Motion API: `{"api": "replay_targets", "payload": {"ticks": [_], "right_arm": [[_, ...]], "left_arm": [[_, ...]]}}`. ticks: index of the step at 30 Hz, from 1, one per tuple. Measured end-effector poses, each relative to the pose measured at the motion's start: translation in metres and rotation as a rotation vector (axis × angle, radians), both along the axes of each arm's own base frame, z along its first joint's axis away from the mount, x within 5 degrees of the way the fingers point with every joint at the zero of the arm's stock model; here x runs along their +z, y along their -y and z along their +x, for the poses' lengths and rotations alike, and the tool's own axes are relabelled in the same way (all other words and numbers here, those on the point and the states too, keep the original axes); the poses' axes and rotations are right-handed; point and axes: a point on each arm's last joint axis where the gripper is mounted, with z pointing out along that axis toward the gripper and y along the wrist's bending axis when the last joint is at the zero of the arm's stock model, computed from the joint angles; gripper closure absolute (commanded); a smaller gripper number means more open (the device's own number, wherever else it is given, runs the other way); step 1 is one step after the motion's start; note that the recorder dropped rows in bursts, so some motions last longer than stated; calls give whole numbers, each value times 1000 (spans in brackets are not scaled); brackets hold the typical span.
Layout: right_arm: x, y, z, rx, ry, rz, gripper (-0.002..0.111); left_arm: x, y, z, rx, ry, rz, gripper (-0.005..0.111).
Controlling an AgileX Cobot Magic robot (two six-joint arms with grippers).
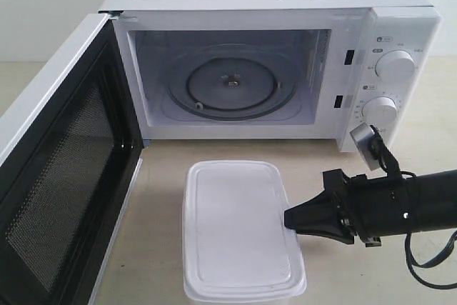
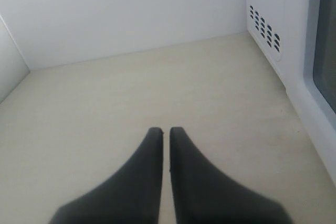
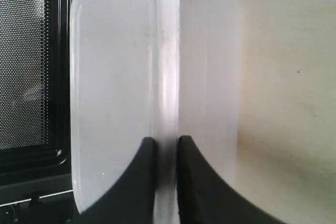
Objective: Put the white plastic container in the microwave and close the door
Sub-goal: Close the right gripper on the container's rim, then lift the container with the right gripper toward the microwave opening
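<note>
The white plastic container (image 1: 239, 226) lies lid up on the table in front of the microwave (image 1: 400, 26). The door (image 1: 64, 176) is swung wide open to the left, its black mesh inner face showing. Inside, the glass turntable (image 1: 232, 87) is bare. My right gripper (image 1: 288, 219) reaches in from the right and is shut on the container's right rim. In the right wrist view its fingers (image 3: 165, 142) pinch the rim of the container (image 3: 115, 77), one above and one below. My left gripper (image 2: 165, 129) is shut on nothing above bare table and does not show in the exterior view.
The beige table (image 1: 164, 176) runs from the microwave to the near edge. In the left wrist view, the microwave's vented side wall (image 2: 265, 30) and the door's outer face with its window (image 2: 325, 51) stand close by; white walls behind.
</note>
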Motion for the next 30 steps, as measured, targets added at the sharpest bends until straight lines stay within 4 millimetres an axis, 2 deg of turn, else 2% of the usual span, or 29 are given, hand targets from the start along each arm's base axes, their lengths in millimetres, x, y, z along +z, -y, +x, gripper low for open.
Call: {"api": "replay_targets", "payload": {"ticks": [5, 11, 15, 20, 30], "right_arm": [[14, 2, 1, -4, 66, -35, 108], [46, 5, 3, -64, 169, -79, 108], [69, 7, 1, -147, 208, -46, 108], [94, 11, -17, -219, 262, -55, 108], [123, 12, -65, -257, 305, 37, 108]], "left_arm": [[0, 0, 0, 0, 0, 0, 102], [0, 0, 0, 0, 0, 0, 102], [0, 0, 0, 0, 0, 0, 102], [0, 0, 0, 0, 0, 0, 102], [0, 0, 0, 0, 0, 0, 102]]}}
